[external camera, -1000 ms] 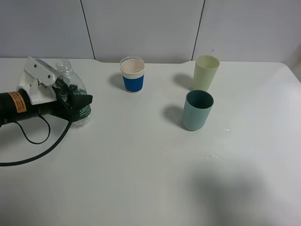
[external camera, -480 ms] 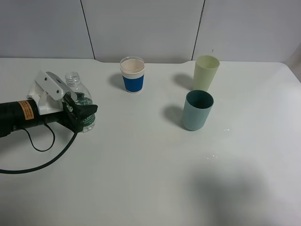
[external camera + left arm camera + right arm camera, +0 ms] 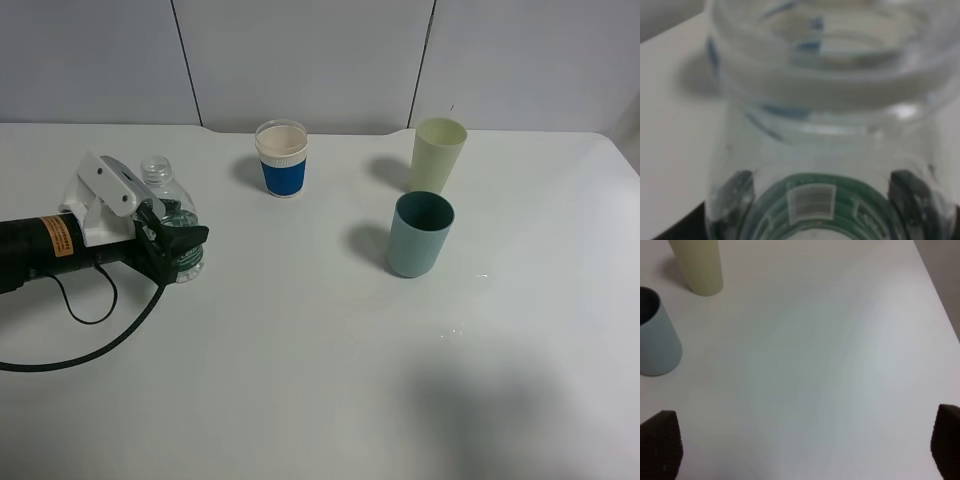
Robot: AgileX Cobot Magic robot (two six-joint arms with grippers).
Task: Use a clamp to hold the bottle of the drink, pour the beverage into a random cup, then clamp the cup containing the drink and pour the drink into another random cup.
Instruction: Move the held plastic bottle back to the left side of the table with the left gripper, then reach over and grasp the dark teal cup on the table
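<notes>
Left jaws clench the bottle (image 3: 163, 190) at its label, near upright so nothing spills; right jaws stand released, unused

Clear plastic bottle w/ green label (image 3: 163, 192): cap off, upright, approx 10 o'clock on the table, clamped at label height by left gripper (image 3: 178, 240). White paper cup w/ blue sleeve (image 3: 282, 160): upright, approx 11–12 o'clock, well apart from the bottle. Pale yellow-green plastic cup (image 3: 438, 155): tall, upright, approx 1 o'clock. Grey-teal plastic cup (image 3: 419, 235): shorter, upright, open top, near the yellow-green one at its 6 o'clock, not touching. Liquid levels: can't tell.
</notes>
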